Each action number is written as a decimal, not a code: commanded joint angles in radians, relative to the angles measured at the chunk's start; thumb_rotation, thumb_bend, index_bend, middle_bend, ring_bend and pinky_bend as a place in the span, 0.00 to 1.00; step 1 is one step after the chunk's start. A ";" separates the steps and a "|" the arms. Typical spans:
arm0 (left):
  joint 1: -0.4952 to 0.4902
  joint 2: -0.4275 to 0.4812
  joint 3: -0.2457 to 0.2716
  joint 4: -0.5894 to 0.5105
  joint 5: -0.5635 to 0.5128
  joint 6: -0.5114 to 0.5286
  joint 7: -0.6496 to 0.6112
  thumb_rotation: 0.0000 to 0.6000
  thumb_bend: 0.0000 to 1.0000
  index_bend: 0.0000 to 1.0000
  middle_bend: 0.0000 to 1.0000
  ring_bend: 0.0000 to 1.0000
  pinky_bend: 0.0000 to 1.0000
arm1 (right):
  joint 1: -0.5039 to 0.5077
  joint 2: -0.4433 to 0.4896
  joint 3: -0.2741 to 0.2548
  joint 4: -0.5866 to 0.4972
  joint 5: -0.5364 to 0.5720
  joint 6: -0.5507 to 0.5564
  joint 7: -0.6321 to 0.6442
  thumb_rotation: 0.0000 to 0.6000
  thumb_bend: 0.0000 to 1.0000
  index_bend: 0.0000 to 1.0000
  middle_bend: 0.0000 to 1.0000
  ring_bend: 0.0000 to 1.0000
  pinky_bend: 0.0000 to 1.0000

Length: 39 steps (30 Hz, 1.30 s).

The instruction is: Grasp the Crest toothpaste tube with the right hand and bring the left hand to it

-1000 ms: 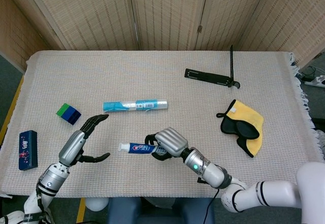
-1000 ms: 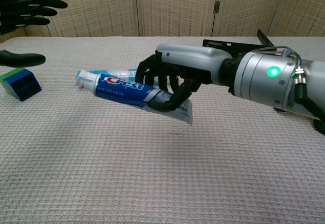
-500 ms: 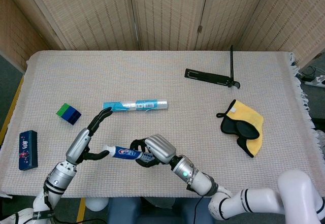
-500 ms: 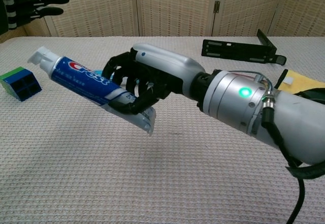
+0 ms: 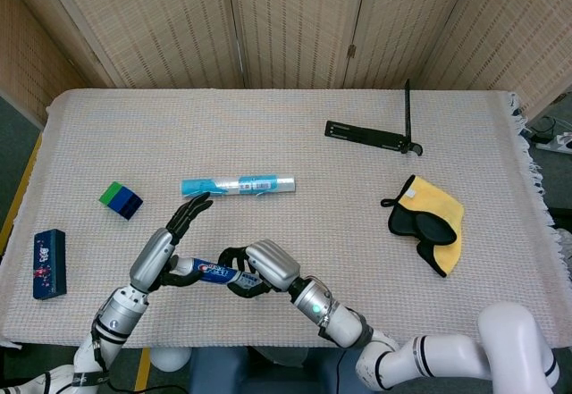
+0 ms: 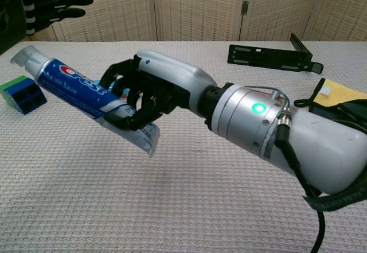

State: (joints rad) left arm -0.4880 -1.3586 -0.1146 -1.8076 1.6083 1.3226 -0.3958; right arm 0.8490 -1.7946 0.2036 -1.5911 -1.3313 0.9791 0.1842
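Blue-and-white, the Crest toothpaste tube point(image 6: 80, 90) is hanging clear above the woven tablecloth point(image 5: 340, 233), near its front edge. I am gripping it around the crimped end with my right hand point(image 6: 150, 86), fingers curled tight, cap pointing toward my left side. My left hand point(image 5: 175, 241) is hovering right at the cap end with its fingers spread and holding nothing; I cannot tell if it is touching the cap.

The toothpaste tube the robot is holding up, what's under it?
Under the blue Crest toothpaste tube, held by the right hand, only the woven beige tablecloth shows. The tube hangs clear of it. The hand's fingers cover part of the tube's underside.
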 commanded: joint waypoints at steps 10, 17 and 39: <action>-0.004 -0.078 -0.001 0.024 -0.001 0.016 0.034 0.15 0.11 0.00 0.00 0.00 0.00 | -0.009 -0.057 0.023 0.008 0.007 0.013 0.008 1.00 0.57 0.83 0.69 0.70 0.61; -0.006 -0.089 -0.003 0.026 -0.010 0.016 0.025 0.15 0.11 0.00 0.00 0.00 0.00 | -0.015 -0.074 0.026 0.025 -0.007 0.021 0.017 1.00 0.58 0.83 0.69 0.70 0.61; 0.035 0.028 0.013 0.077 -0.059 0.011 0.157 0.15 0.11 0.01 0.00 0.00 0.00 | 0.040 0.192 -0.061 0.011 0.236 -0.143 -0.525 1.00 0.58 0.68 0.57 0.60 0.54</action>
State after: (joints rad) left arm -0.4564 -1.3393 -0.1057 -1.7338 1.5581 1.3413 -0.2497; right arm 0.8751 -1.6181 0.1601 -1.5948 -1.1405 0.8408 -0.2797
